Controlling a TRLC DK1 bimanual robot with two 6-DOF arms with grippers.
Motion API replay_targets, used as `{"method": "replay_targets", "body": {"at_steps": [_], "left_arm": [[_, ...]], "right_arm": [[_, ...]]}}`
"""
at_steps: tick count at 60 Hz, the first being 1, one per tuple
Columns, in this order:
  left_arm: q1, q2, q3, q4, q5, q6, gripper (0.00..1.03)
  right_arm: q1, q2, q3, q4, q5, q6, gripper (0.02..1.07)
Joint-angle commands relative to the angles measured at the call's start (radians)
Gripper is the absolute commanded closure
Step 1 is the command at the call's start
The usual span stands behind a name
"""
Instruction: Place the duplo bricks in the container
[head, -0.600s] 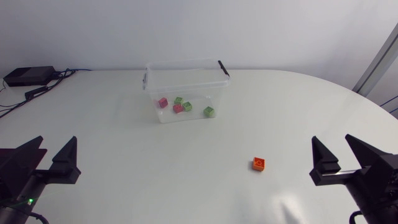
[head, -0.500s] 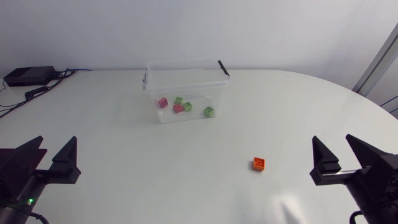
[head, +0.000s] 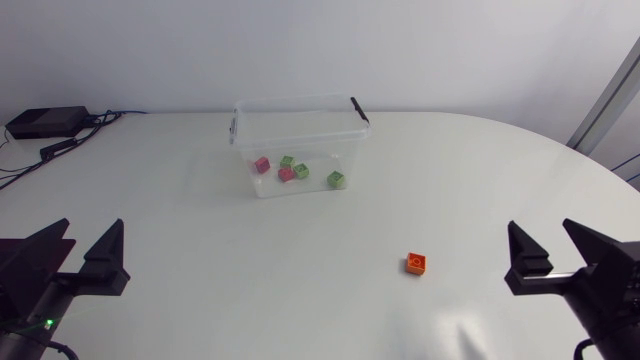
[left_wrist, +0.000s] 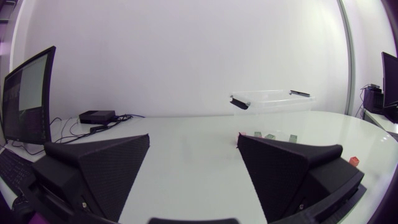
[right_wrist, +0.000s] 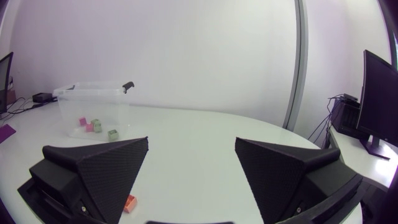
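A clear plastic container (head: 296, 125) with black latches stands at the back middle of the table, lid off. Several pink and green duplo bricks (head: 288, 173) lie inside it. One orange brick (head: 417, 263) lies alone on the table, front right. My right gripper (head: 562, 262) is open and empty at the right edge, level with the orange brick and well apart from it. In the right wrist view the orange brick (right_wrist: 129, 203) shows beside one finger of that gripper (right_wrist: 191, 171). My left gripper (head: 76, 256) is open and empty at the front left.
A black box (head: 45, 122) with cables sits at the table's back left corner. From the left wrist view the container (left_wrist: 272, 101) stands far ahead of the left gripper (left_wrist: 193, 168), the orange brick (left_wrist: 355, 161) off to one side.
My right gripper has drawn back slightly toward the right edge. The left arm and the bricks have not moved.
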Motion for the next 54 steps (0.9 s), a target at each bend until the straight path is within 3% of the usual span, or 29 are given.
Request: {"method": "replay_targets", "body": {"at_steps": [1, 13, 28, 41, 54], "left_arm": [[0.007, -0.011, -0.018, 0.007, 0.006, 0.010, 0.04], [0.008, -0.011, -0.018, 0.007, 0.006, 0.010, 0.04], [0.007, -0.011, -0.018, 0.007, 0.006, 0.010, 0.04], [0.008, -0.011, -0.018, 0.007, 0.006, 0.010, 0.04], [0.007, -0.011, -0.018, 0.007, 0.006, 0.010, 0.04]], "right_arm": [[0.004, 0.119, 0.148, -0.036, 0.001, 0.018, 0.06], [0.087, 0.422, 0.474, -0.280, 0.004, 0.185, 0.06], [0.322, 0.692, 0.664, -0.496, 0.061, 0.386, 0.07], [0.359, 0.907, 0.717, -0.581, 0.040, 0.429, 0.07], [0.372, 1.113, 0.707, -0.555, -0.043, 0.395, 0.07]]}}
